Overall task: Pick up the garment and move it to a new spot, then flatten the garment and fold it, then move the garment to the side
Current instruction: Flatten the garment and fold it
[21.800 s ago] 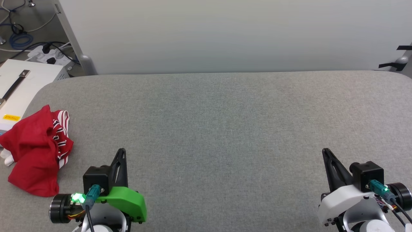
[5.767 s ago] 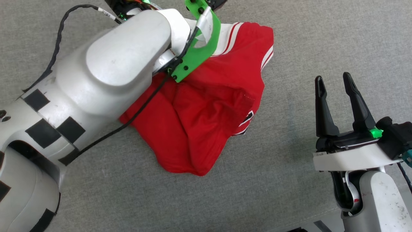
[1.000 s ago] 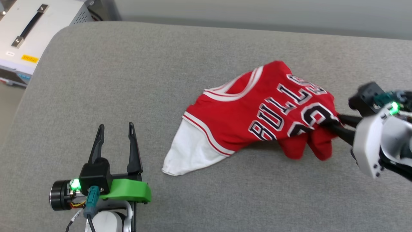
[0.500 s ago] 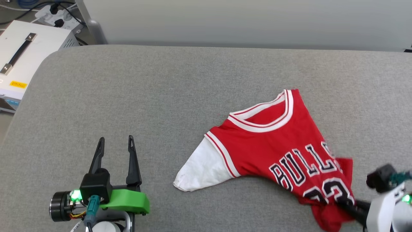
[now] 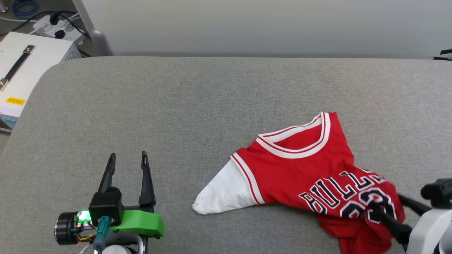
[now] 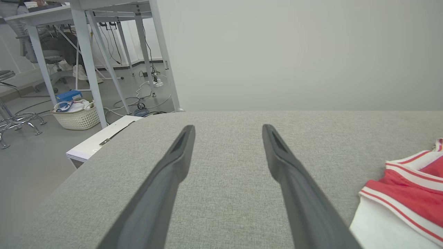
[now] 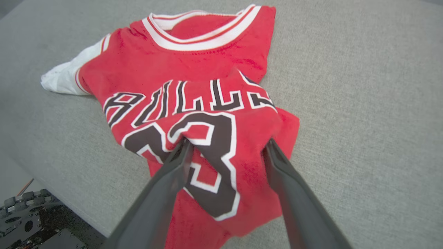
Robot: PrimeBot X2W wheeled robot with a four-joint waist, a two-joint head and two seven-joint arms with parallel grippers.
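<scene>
Garment (image 5: 303, 165) crumpled, lettering up, on right near part of grey table (image 5: 176, 106). Right gripper (image 7: 227, 141) spread wide, bunched hem between fingers, unpinched. Left gripper (image 5: 128, 153) spread, empty, well apart. Judged light, limp; grip at hem corners or shoulders.

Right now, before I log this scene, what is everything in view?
Red jersey T-shirt with white sleeve, black lettering: one, red-white, rumpled on table's right.
Grey fabric-covered table: one, grey, centre.
White box with black handle: one, white, off table's left edge.
White power strip: one, white, floor far left.
Woven basket: one, cream, floor by desk legs.
Left gripper: one, dark fingers, open over bare table.
Right gripper: one, dark fingers, open, tips on the shirt's number.
</scene>
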